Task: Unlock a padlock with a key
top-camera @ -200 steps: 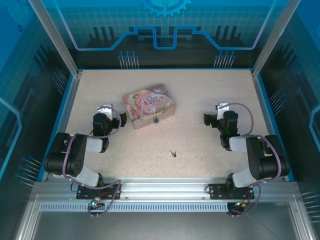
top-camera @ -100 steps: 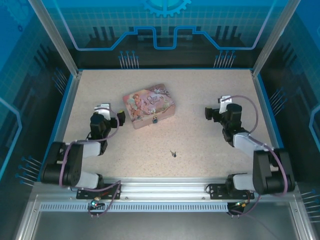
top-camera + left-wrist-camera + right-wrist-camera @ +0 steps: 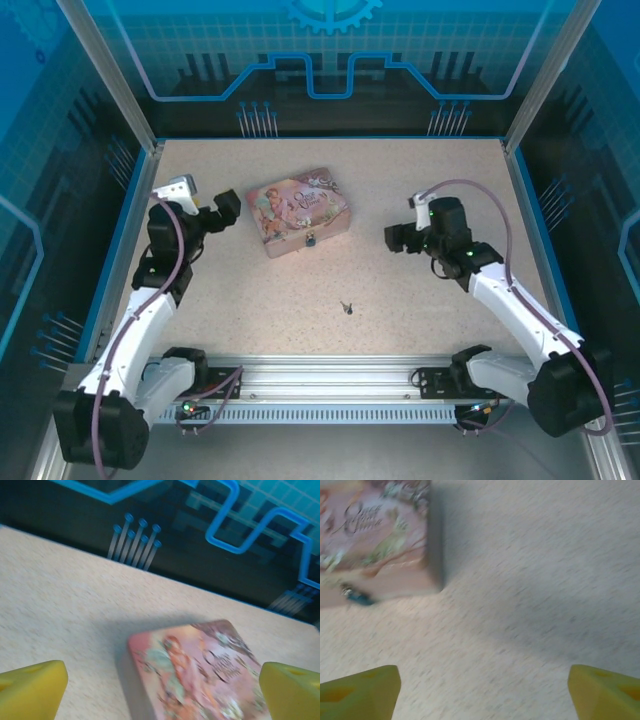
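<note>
The tiny bluish padlock [image 3: 312,240] hangs on the front face of a pink illustrated tin [image 3: 300,210]. In the right wrist view the padlock [image 3: 357,596] shows blurred at the tin's [image 3: 375,535] lower edge. The small dark key [image 3: 346,307] lies flat on the table, nearer the arms than the tin. My left gripper [image 3: 205,200] is raised just left of the tin, open and empty; in its wrist view the tin [image 3: 200,670] lies between the yellow fingertips [image 3: 30,687]. My right gripper [image 3: 403,222] is right of the tin, open, with bare table between its fingertips [image 3: 605,692].
The beige speckled table [image 3: 420,300] is bounded by blue walls and aluminium posts [image 3: 105,75] at the far corners. A metal rail [image 3: 320,380] carrying both arm bases runs along the near edge.
Both arms have stretched out from their folded pose. The left gripper rose and swung left of the tin. The right gripper moved left toward the tin.
</note>
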Available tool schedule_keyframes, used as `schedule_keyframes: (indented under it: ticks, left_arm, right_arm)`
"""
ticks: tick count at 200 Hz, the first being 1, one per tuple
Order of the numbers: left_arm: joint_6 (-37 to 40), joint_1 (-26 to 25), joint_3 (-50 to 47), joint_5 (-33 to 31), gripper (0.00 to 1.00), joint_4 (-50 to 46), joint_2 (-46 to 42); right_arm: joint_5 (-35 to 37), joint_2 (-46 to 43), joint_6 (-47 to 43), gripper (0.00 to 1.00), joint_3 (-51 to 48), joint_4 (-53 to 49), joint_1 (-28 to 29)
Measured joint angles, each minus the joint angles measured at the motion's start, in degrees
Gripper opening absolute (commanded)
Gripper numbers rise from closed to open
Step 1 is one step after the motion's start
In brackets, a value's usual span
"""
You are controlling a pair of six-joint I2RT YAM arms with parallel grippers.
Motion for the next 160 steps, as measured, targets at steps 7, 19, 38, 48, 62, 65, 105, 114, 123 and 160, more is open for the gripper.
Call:
schedule_keyframes:
  ticks: [7, 19, 38, 48, 62, 65, 105, 114, 123, 160]
  left_arm:
    - [-0.9, -1.0, 0.0, 1.3, 0.99, -1.7, -0.6]
    - [-2.4, -3.5, 0.0, 3.1, 0.99, -4.7, -1.6]
    - [-4.7, -7.9, -0.8, 5.1, 0.99, -6.5, -3.6]
    - [-5.8, -9.7, -2.0, 6.1, 0.99, -6.2, -4.8]
    - [-7.2, -11.3, -3.9, 7.4, 0.99, -5.4, -5.9]
    - [-7.3, -11.4, -4.2, 7.6, 0.99, -5.2, -6.0]
    - [-8.1, -11.5, -5.3, 7.8, 0.99, -4.9, -5.8]
    - [-8.1, -11.5, -5.3, 7.8, 0.99, -4.9, -5.8]
    - [-8.1, -11.5, -5.3, 7.8, 0.99, -4.9, -5.8]
    - [-8.1, -11.5, -5.3, 7.7, 0.99, -4.9, -5.9]
  right_arm:
    - [0.1, 0.2, 0.8, 0.81, 0.5, -2.0, 2.1]
    - [0.6, 0.9, 2.6, 0.78, 1.5, -5.2, 5.8]
    - [1.2, 3.6, 5.2, 0.75, 2.9, -8.6, 11.4]
    - [1.4, 6.0, 6.2, 0.72, 4.0, -10.1, 14.3]
    - [1.6, 9.9, 7.6, 0.69, 5.9, -11.9, 18.1]
    - [1.8, 10.8, 8.1, 0.68, 6.4, -12.3, 18.8]
    - [2.5, 22.3, 10.3, 0.61, 11.8, -14.6, 26.8]
    - [2.5, 24.2, 10.7, 0.6, 12.5, -14.8, 27.9]
    - [2.5, 26.1, 10.9, 0.59, 13.3, -15.1, 28.7]
    - [2.5, 33.2, 11.2, 0.54, 16.9, -16.8, 30.6]
